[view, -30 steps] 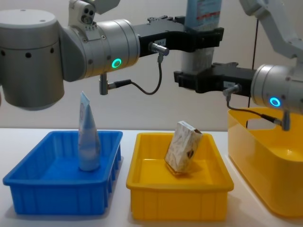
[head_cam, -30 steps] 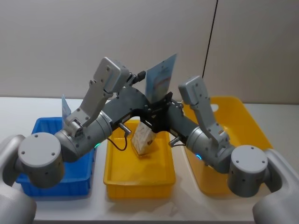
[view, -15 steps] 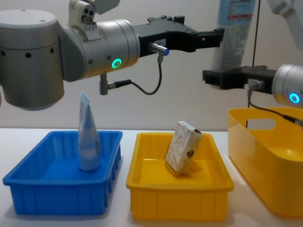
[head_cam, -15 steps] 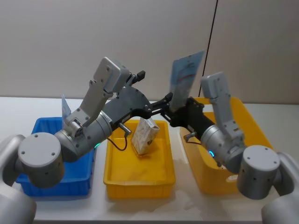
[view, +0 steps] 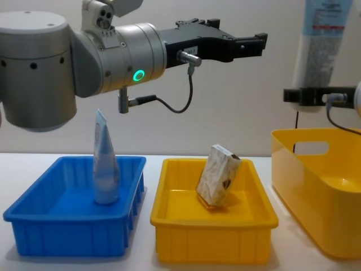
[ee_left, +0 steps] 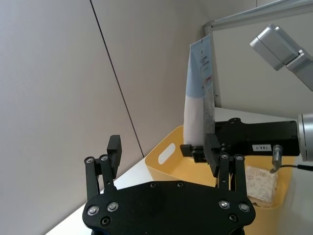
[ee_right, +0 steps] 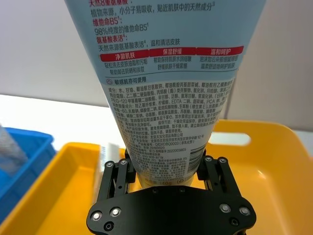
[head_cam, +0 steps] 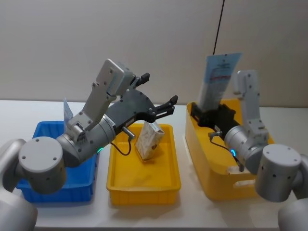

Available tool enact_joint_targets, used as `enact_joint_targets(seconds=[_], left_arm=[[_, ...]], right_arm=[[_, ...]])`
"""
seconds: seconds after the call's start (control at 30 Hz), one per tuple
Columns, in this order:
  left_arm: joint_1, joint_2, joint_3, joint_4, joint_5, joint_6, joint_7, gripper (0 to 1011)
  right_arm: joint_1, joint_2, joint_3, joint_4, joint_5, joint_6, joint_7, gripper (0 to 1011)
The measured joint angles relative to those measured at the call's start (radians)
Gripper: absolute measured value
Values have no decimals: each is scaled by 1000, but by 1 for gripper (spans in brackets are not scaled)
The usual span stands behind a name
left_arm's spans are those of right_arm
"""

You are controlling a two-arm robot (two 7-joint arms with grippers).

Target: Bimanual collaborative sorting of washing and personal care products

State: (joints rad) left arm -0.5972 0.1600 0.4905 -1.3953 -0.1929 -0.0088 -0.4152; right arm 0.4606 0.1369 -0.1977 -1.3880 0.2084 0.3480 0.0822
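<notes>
Since 1.0 s ago, the right gripper [head_cam: 208,117] has carried the tube [head_cam: 217,78] away from the left gripper [head_cam: 163,106], from above the yellow tray [head_cam: 144,185] to above the bin [head_cam: 216,183] at the table's right end. Right gripper: clamped on the tube's lower, white end, as the right wrist view shows [ee_right: 166,169]; the tube stands nearly upright, crimped end up, its long axis close to vertical. It hangs over the bin's inner, left part, clear of the rim. Left gripper: fingers apart and holding nothing, poised high over the far edge of the yellow tray; the left wrist view shows both its fingers [ee_left: 113,154] spread, with the tube [ee_left: 199,93] well beyond them.

Other items: 1 marbled pack [head_cam: 148,139] leans tilted in the yellow tray, near its far edge; 1 second tube [view: 105,164] stands upright in the blue tray [view: 67,237] at the table's left end; another pack [ee_left: 259,181] lies inside the bin.

Key relation: the held tube lies directly above the bin's opening, so the right arm alone is placed to handle it; the left gripper stands well to the tube's left. Judged from this, the hand-off looks complete and the step in hand is the right arm's carry. The pack under the left gripper already rests in a tray.
</notes>
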Motion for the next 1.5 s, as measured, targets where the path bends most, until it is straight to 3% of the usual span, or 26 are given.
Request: enact_joint_targets(seconds=[0.33, 0.67, 1.33, 1.5], left_arm=[[0, 0, 0, 0, 0, 0, 0, 1001], [0, 0, 0, 0, 0, 0, 0, 1002], [0, 0, 0, 0, 0, 0, 0, 1001], [0, 0, 0, 0, 0, 0, 0, 1001]], right_arm=[[30, -7, 34, -7, -9, 138, -64, 638], [69, -2, 39, 20, -19, 234, -73, 638], [105, -8, 56, 86, -36, 310, -87, 637], [109, -10, 67, 99, -37, 322, -90, 768]])
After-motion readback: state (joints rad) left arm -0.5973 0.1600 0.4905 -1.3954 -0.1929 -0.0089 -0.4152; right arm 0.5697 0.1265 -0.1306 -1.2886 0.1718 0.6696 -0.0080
